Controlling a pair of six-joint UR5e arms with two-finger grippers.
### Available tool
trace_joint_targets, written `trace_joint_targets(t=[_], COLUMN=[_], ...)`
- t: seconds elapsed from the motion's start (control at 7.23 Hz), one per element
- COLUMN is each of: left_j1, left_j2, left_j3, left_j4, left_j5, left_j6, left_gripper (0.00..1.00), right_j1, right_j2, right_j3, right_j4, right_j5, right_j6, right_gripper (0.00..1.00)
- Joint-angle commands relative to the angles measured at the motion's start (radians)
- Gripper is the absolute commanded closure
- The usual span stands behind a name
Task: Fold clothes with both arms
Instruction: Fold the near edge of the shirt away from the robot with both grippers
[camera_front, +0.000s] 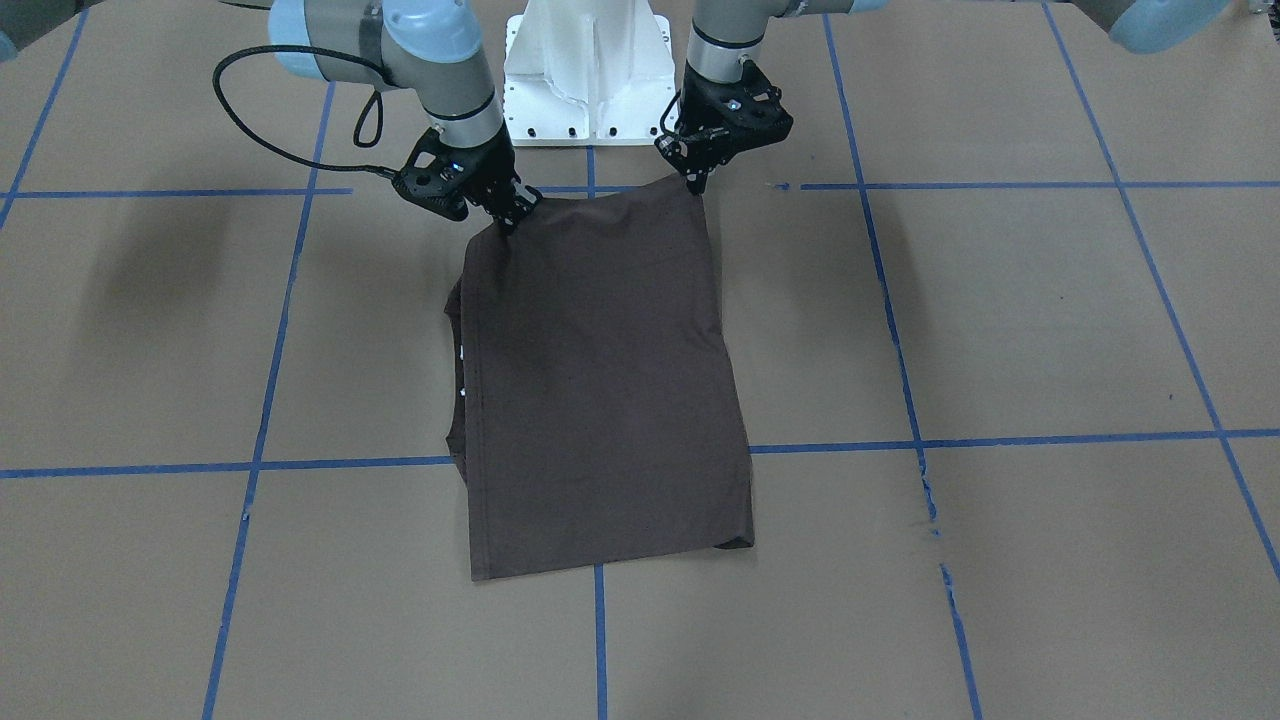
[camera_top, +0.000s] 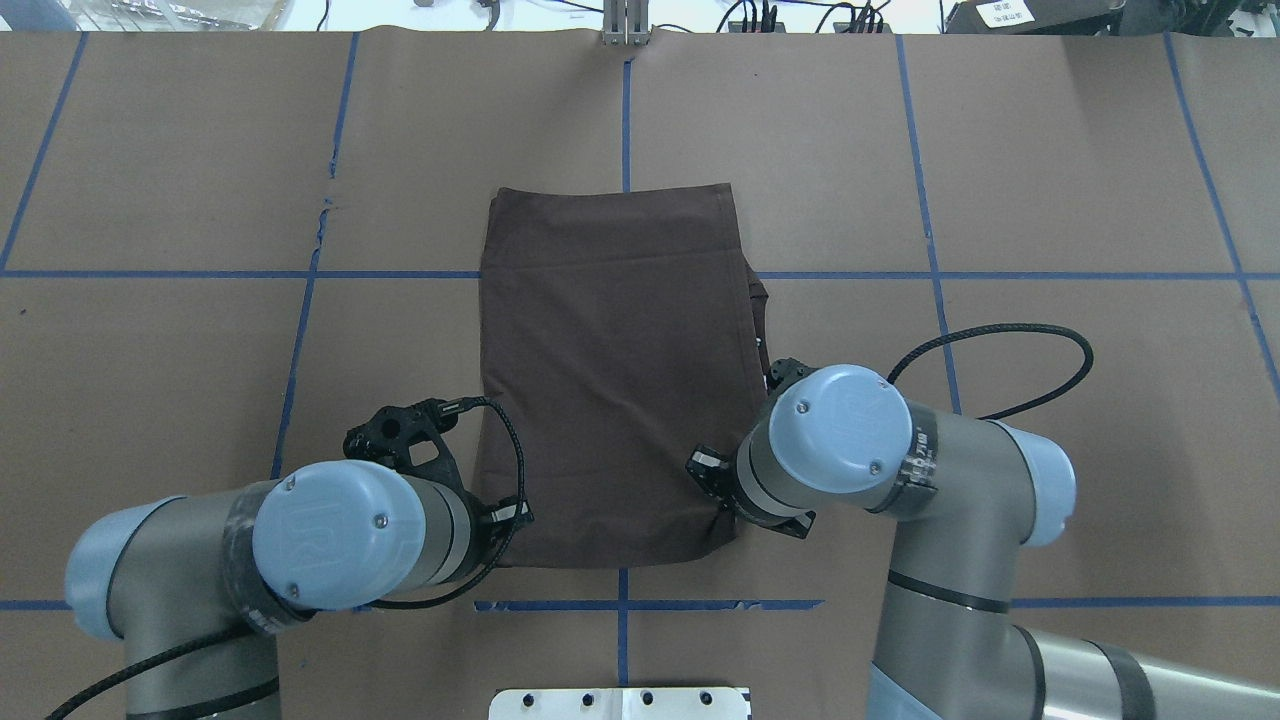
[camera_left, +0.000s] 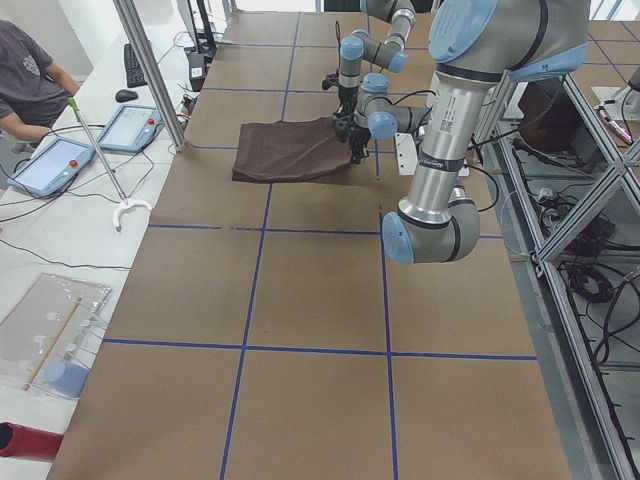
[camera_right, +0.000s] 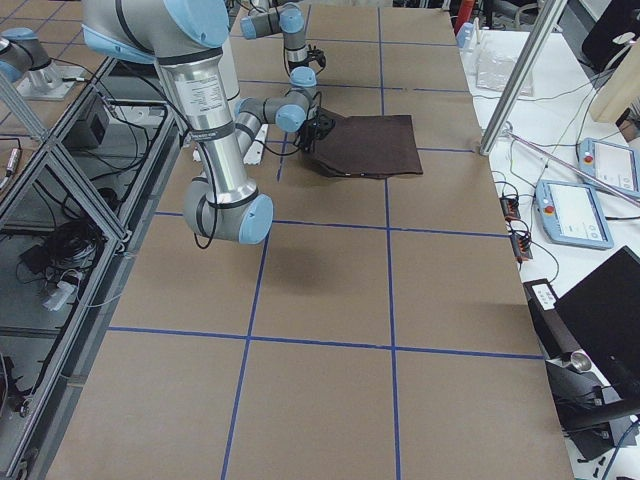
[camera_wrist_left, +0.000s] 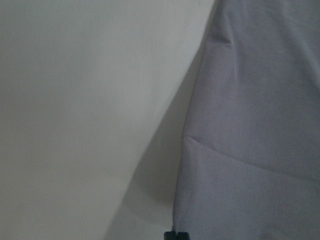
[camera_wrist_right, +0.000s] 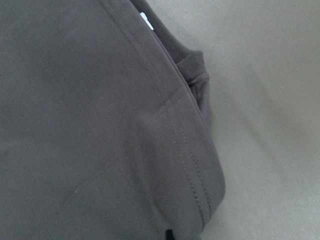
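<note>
A dark brown T-shirt (camera_front: 600, 400), folded into a long rectangle, is lying in the middle of the brown paper-covered surface (camera_front: 1000, 320), straddling the blue tape lines (camera_front: 1000, 438) of the grid, its near end reaching towards the white base pedestal (camera_front: 588, 70). Both arms are bending down over that near end. The left end effector (camera_front: 697, 182) is pinching one corner of the cloth, with its fingers drawn together to a point on the edge. The right end effector (camera_front: 512, 218) is closed in the same way on the other corner. From the overhead camera, the left arm (camera_top: 330, 530) and right arm (camera_top: 850, 440) are covering both corners, but the black gripper fingers still show there. A bunched sleeve (camera_top: 758, 300) is poking out from under the fold on the robot's right side. The right wrist camera is looking along a double-stitched hem (camera_wrist_right: 185, 150), with a small white tag (camera_wrist_right: 146, 21) showing at the top. The left wrist camera is showing smooth fabric with a shadow falling on the paper beside it. At the far side of the surface, an operator (camera_left: 30, 85) in a grey shirt is sitting by two control tablets (camera_left: 50, 165).
</note>
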Motion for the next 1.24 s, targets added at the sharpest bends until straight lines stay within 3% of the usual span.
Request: trace_joint_targets(t=[0.0,0.28,0.55,0.97,1.11], left_j1=[0.042,0.032,-0.11,-0.342,-0.388], left_j2=[0.0,-0.01,-0.076,-0.133,-0.176], left_j3=[-0.076,-0.068,-0.013,0.201,0.278], left_j4=[0.053,0.052,0.034,-0.115,-0.135], left_j5=[-0.003,-0.043,-0.051,-0.149,-0.149], left_j6=[-0.005,0.009,0.062,0.156,0.197], left_gripper=[1.0,1.0,1.0,1.0,1.0], right_j1=[-0.054,0.01,0.158,0.285,0.326], right_j2=[-0.037,0.001,0.033,0.196,0.237], right_j3=[0.074,0.051,-0.004,-0.227,-0.345], right_j4=[0.002,0.004,0.002,0.023,0.105], right_j5=[0.013,0.001,0.066,0.122,0.151], right_j6=[-0.001,-0.085,-0.128,-0.15,-0.151], right_gripper=[1.0,1.0,1.0,1.0,1.0])
